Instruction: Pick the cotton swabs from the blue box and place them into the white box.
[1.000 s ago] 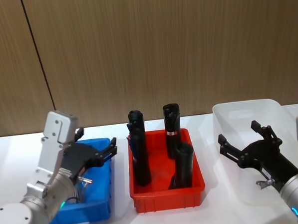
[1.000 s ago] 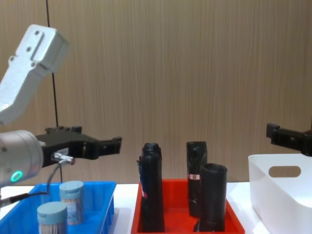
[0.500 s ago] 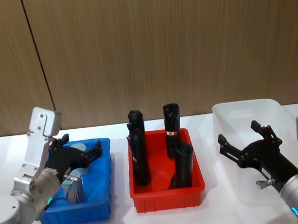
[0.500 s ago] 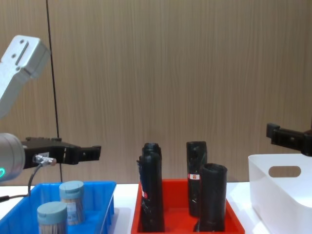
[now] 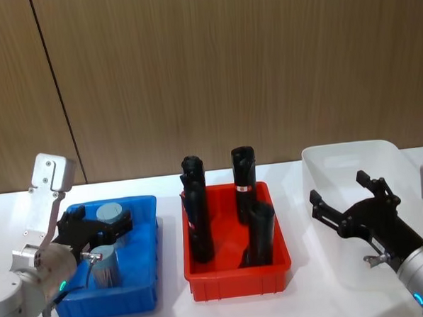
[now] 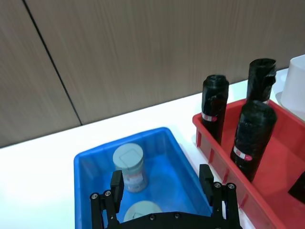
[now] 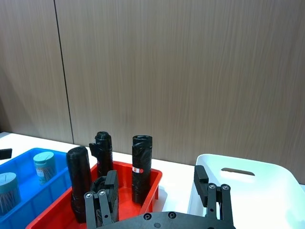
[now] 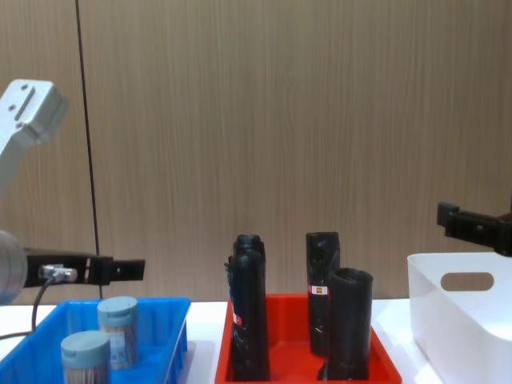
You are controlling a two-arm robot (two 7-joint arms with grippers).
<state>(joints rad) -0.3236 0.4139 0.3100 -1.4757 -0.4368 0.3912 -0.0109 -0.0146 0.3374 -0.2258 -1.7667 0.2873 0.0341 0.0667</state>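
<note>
Left gripper: your fingers are spread apart and hold nothing. The gripper hangs low over the blue box.
Nearer jar: this jar of cotton swabs stands just under the gripper, about between the two fingers.
Farther jar: it stands a little ahead of the fingertips and apart from the first jar.
Step in hand: I judge that you are lining up to take the nearer jar.
How to do it well: put the round lid in the middle between your fingers. Then come straight down, so that no finger pushes the lid sideways. Close on the clear body below the lid, because the lid may be slippery. Leave the farther jar and the blue wall untouched. Lift straight up until the jar is above the rim.
Way to the goal: the white box is well away on the gripper's right, beyond the red bin. The black cylinders stand tall there, so you must carry the jar high over them.
Right gripper: its fingers are also apart and empty. It waits just at the near side of the white box.
Count, jars of cotton swabs: two, both in the blue box.
Count, black cylinders: four, all in the red bin.
Count, boxes: three, one blue, one red, one white.
</note>
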